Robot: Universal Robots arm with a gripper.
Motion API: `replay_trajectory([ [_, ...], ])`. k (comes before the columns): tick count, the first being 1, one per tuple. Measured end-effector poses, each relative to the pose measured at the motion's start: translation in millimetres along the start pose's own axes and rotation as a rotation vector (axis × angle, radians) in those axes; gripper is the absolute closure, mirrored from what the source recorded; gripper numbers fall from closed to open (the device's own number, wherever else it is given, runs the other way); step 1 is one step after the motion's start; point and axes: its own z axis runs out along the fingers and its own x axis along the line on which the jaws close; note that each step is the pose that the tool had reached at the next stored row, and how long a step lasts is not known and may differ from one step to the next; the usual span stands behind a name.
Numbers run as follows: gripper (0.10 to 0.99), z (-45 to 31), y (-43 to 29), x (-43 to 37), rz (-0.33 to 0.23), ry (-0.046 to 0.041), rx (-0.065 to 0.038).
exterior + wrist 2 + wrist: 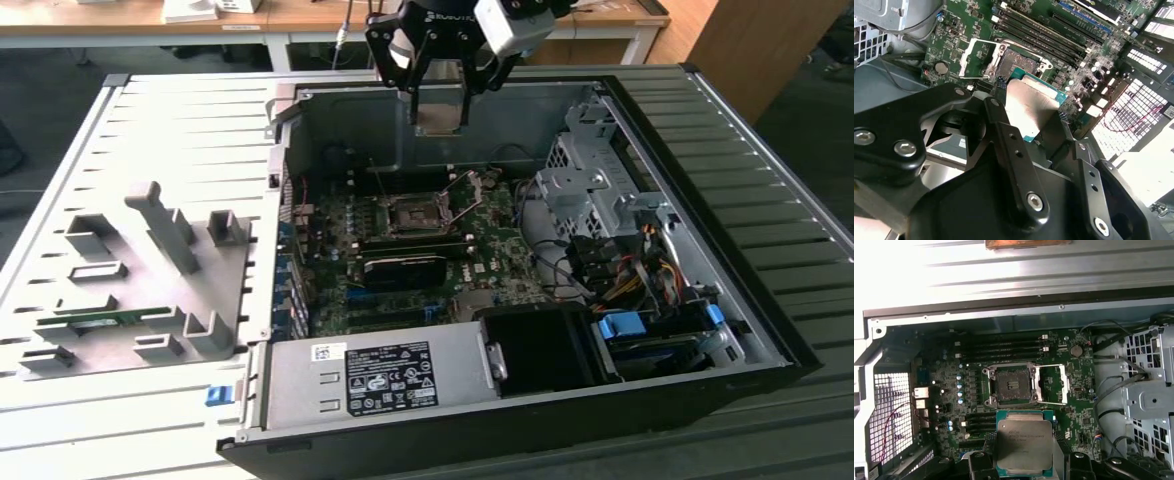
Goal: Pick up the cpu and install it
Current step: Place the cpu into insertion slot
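Note:
The cpu (1024, 442), a flat square chip with a silver-grey top and a green rim, sits between the black fingers (980, 465) of my gripper (1024, 460), which is shut on it. It hangs above the motherboard, close beside the open socket (1011, 385), whose metal frame (1053, 385) is swung aside. In the second wrist view the cpu (1034, 107) is held in my gripper (1036, 125), just short of the socket (1019, 62). In the exterior view my gripper (441, 120) hovers over the back of the open case, above the socket (411, 213).
The open computer case (747, 230) lies on a ribbed table. Inside it are a power supply (387, 375), a black shroud (541, 345), a drive cage (601, 190) and loose cables (627, 270). A grey fixture tray (134, 280) lies at the exterior view's left.

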Motion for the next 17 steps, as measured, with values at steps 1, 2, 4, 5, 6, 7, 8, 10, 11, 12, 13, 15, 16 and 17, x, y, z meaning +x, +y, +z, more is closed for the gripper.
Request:
replay_trajectory([
  [1,0.557,0.0,0.0,0.0,0.002,-0.0001,0.0],
  [2,0.557,0.0,0.0,0.0,0.004,-0.0002,0.0],
  [4,0.557,0.0,0.0,0.0,0.008,-0.0003,0.0],
  [5,0.557,0.0,0.0,0.0,0.011,-0.0005,0.0],
  [6,0.557,0.0,0.0,0.0,0.013,-0.0006,0.0],
  [7,0.557,0.0,0.0,0.0,0.016,-0.0007,0.0],
  [8,0.557,0.0,0.0,0.0,0.02,-0.0009,0.0],
  [10,0.557,0.0,0.0,0.0,0.027,-0.0012,0.0],
  [11,0.557,0.0,0.0,0.0,0.031,-0.0014,0.0],
  [12,0.557,0.0,0.0,0.0,0.036,-0.0016,0.0],
  [13,0.557,0.0,0.0,0.0,0.041,-0.0018,0.0],
  [15,0.557,0.0,0.0,0.0,0.055,-0.0024,0.0],
  [16,0.557,0.0,0.0,0.0,0.062,-0.0027,0.0],
  [17,0.557,0.0,0.0,0.0,0.071,-0.0031,0.0],
])
